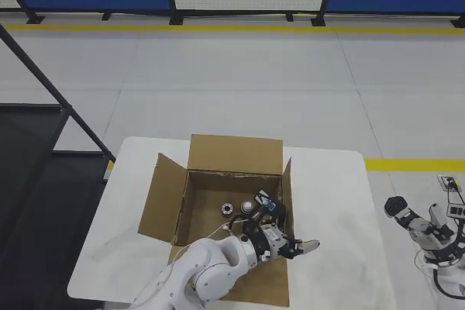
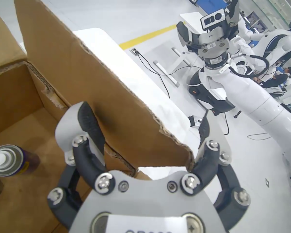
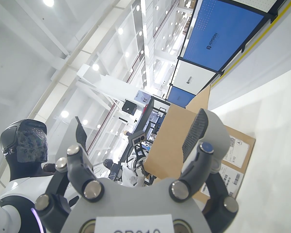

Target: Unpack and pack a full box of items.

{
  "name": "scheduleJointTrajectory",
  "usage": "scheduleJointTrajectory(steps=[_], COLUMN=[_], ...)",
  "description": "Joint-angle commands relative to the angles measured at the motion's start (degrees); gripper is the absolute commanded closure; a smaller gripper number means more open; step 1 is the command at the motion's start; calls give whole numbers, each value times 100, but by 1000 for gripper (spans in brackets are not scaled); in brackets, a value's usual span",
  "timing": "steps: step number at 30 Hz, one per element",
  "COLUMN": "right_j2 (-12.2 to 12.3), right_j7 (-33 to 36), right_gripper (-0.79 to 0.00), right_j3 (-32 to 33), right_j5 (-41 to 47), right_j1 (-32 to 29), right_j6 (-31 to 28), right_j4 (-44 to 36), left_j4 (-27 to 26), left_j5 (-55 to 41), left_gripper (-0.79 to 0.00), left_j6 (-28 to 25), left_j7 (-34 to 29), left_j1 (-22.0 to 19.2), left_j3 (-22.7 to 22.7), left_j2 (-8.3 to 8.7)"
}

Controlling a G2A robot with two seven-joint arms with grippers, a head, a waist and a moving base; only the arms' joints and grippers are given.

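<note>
Open cardboard box (image 1: 236,151) sits mid-bench (image 1: 325,194), with a spray can (image 2: 4,157) upright on its floor. Left gripper (image 2: 145,112) released, its fingers straddling the box's right flap. Right gripper (image 3: 140,117) released, grasping nothing, beyond the bench's right edge.

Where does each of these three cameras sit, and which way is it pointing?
Top view: above the arms, looking down at the table and open box; the left arm shows.
Left wrist view: on that wrist, facing the box's side flap, straddled by the open left gripper.
Right wrist view: on that wrist, tilted up toward the ceiling past the open right gripper.
Shared: all three show the box.
</note>
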Motion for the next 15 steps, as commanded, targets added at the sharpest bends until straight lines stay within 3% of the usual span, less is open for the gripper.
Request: scheduleJointTrajectory(steps=[1, 7, 15], right_j2=[-1, 7, 35], right_j7=[-215, -565, -655], right_gripper=[-785, -785, -785], right_j3=[-8, 40, 191], right_j5=[-15, 8, 131], right_j1=[-18, -147, -304], right_j6=[127, 196, 153], right_j4=[-83, -303, -333], left_j4=[64, 353, 1349], left_j5=[-132, 331, 33], left_gripper=[-785, -785, -785], left_j6=[-69, 279, 550], left_j7=[-95, -371, -774], left_j1=[-56, -499, -1226], left_j3=[-13, 490, 1122], left_j2=[-18, -231, -688])
